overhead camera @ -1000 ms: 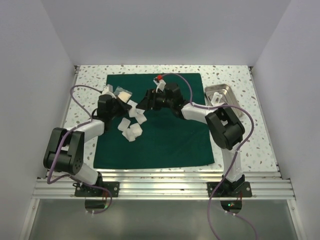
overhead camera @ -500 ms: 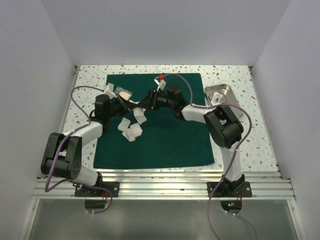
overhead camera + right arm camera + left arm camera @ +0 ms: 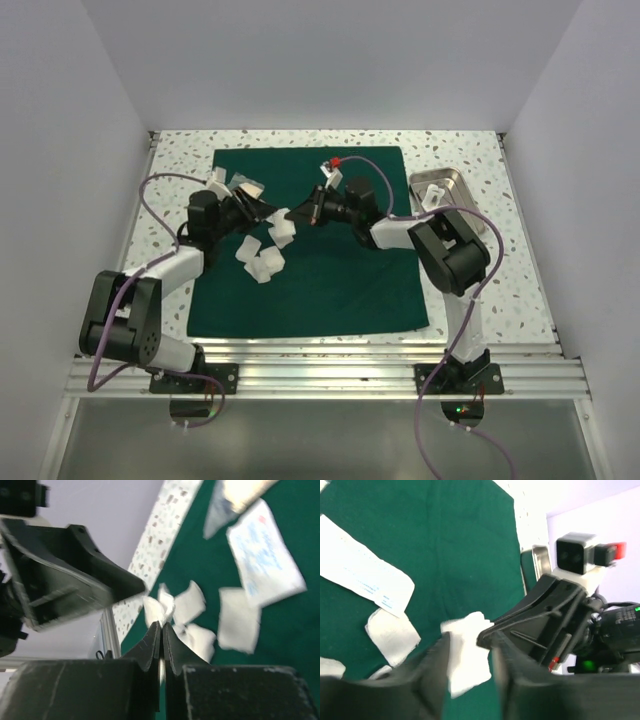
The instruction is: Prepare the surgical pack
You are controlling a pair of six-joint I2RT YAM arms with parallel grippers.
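Mid-frame over the surgical pack [image 3: 330,270], the right gripper [image 3: 161,626] is closed, tips at a gauze square [image 3: 156,609]. The left gripper [image 3: 469,645] stands parted.

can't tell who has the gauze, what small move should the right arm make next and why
Probably draw the right gripper back a little, taking the gauze square clear. Its jaws look shut on the square's edge, while the left gripper has its jaws standing apart, so nothing else seems to grip it.
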